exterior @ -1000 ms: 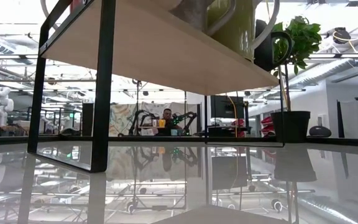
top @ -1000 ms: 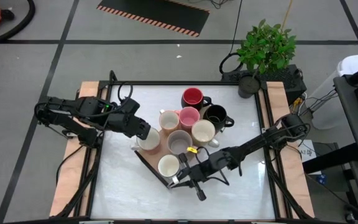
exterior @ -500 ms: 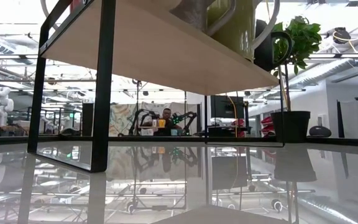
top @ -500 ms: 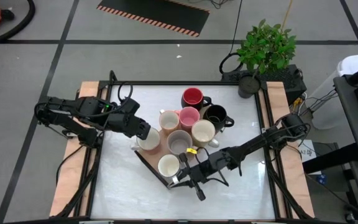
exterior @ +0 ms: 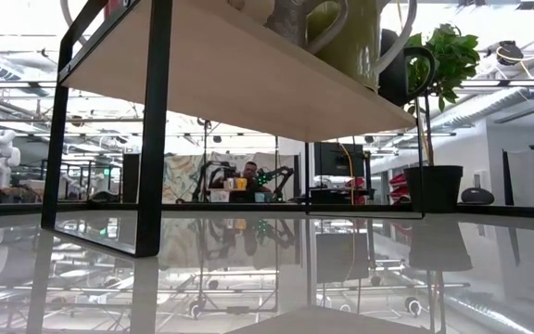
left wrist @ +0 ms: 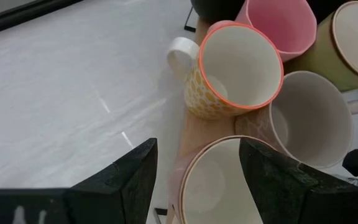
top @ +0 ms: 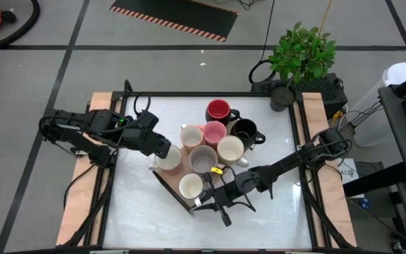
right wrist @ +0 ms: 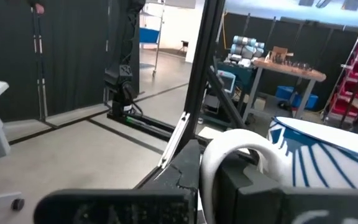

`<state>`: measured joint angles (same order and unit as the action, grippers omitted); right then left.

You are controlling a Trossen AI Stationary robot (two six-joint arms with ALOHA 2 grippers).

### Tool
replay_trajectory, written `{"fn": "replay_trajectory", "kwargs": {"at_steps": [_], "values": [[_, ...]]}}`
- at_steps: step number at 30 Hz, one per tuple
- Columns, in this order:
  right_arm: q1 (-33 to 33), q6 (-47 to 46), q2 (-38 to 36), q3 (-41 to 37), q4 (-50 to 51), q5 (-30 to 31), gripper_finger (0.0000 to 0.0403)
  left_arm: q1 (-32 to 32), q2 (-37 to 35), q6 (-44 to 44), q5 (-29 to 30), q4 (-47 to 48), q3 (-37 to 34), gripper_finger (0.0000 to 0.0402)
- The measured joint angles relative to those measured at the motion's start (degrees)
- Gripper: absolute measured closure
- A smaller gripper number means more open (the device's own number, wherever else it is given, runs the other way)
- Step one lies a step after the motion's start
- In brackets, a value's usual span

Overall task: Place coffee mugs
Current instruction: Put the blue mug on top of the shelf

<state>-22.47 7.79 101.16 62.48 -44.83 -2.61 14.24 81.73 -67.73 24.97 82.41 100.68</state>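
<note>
Here, eight mugs clustered on small wooden shelf (top: 166, 180) at middle of white bench (top: 139, 204). Left pincer (top: 165, 153) hovers over cream mug (top: 169, 159) at cluster's left edge, fingers (left wrist: 120, 180) spread wide on either side of its rim, not clamped. Right pincer (top: 204, 198) squeezed tight on handle (right wrist: 232, 155) of white mug (top: 191, 188) at front corner of shelf. Red mug (top: 218, 111), pink mug (top: 214, 132), black mug (top: 244, 130), grey mug (top: 203, 161) packed behind. Potted plant (top: 300, 56) beyond bench's far right corner.
</note>
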Motion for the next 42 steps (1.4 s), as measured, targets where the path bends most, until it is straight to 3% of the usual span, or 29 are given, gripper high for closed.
{"fn": "replay_trajectory", "kwargs": {"at_steps": [15,30,42], "values": [[-0.01,-5.31,0.00,0.00,1.75,2.81,0.0389,0.00,0.00,0.16,0.02,0.00,0.00,0.0170],[-0.52,-11.20,-0.02,0.04,3.74,4.56,0.0248,0.04,0.00,0.51,0.02,0.00,0.00,0.0170],[-4.64,-11.71,-0.04,0.04,5.06,12.04,0.0242,0.26,0.00,0.54,-0.07,0.00,0.00,0.0170]]}}
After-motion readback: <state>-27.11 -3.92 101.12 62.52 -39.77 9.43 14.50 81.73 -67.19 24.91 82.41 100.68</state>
